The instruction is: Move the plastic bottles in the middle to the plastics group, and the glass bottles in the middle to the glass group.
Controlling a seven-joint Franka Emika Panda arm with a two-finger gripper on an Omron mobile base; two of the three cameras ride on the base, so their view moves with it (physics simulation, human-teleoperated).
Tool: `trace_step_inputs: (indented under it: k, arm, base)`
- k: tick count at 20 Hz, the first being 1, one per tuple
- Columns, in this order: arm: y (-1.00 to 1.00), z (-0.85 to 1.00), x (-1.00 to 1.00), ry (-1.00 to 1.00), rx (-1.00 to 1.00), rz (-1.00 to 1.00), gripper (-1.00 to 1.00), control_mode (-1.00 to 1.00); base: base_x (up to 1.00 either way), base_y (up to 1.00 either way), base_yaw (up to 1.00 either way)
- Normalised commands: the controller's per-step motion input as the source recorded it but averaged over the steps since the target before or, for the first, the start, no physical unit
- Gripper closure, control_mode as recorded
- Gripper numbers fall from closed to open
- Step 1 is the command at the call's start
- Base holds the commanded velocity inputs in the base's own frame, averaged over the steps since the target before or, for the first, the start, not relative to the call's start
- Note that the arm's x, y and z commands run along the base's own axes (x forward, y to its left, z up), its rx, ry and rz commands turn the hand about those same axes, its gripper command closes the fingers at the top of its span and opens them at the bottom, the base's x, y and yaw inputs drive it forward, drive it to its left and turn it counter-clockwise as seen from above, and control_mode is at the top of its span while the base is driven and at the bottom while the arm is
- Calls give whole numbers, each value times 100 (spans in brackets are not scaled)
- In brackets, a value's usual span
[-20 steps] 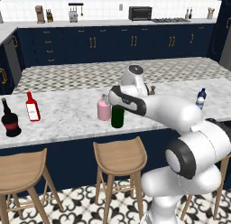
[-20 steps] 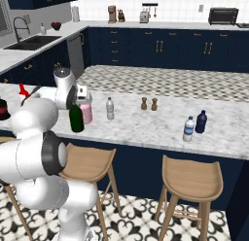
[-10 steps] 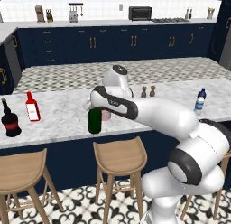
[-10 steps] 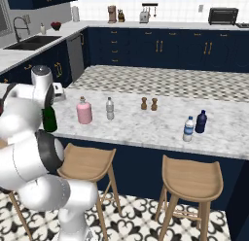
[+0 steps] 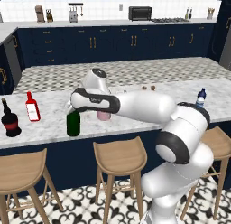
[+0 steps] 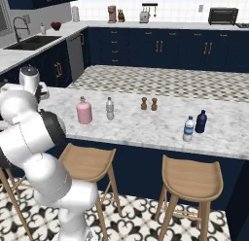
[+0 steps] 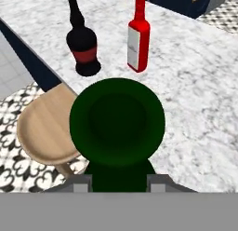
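Tall dark green glass wine bottle (image 5: 73, 123), left of centre in the left base view, upright near the front edge of the white marbled counter (image 5: 49, 128); whether its base rests on the counter cannot be told. The tool (image 5: 73, 106) is clenched on the bottle's neck from above; in the hand view the bottle's dark green round top sits at centre, between the two finger tips at the bottom edge. Squat pink glass flask with a pale stopper (image 6: 84, 111), left of centre in the right base view, stands on the counter; just to its right, the small slim pale grey-clear plastic bottle (image 6: 110, 109). Slim red glass bottle with a white label (image 5: 31, 107) and squat round black bottle with a red band and long neck (image 5: 9, 119) stand at the left edge of the left base view, beyond the wine bottle; both recur at the top of the hand view. Clear plastic water bottle with a blue cap and label (image 6: 188, 129) stands right of centre in the right base view, beside a dark blue bottle (image 6: 201, 122).
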Motion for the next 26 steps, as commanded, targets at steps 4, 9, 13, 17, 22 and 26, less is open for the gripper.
trace_step_inputs:
  k: [4, 9, 13, 17, 22, 26]
  arm:
    - [88, -23, 41, -6, 0, 9, 100, -100]
    - [51, 0, 14, -1, 0, 7, 100, -100]
    - [32, 0, 5, -1, 0, 6, 100, -100]
    - [27, 0, 10, -3, 0, 6, 100, -100]
    - [34, -3, 24, -7, 0, 4, 100, -100]
    - [38, 0, 36, -1, 0, 2, 100, -100]
  base:
    - [0, 0, 0]
    - [0, 0, 0]
    - [0, 0, 0]
    - [0, 0, 0]
    - [0, 0, 0]
    - [0, 0, 0]
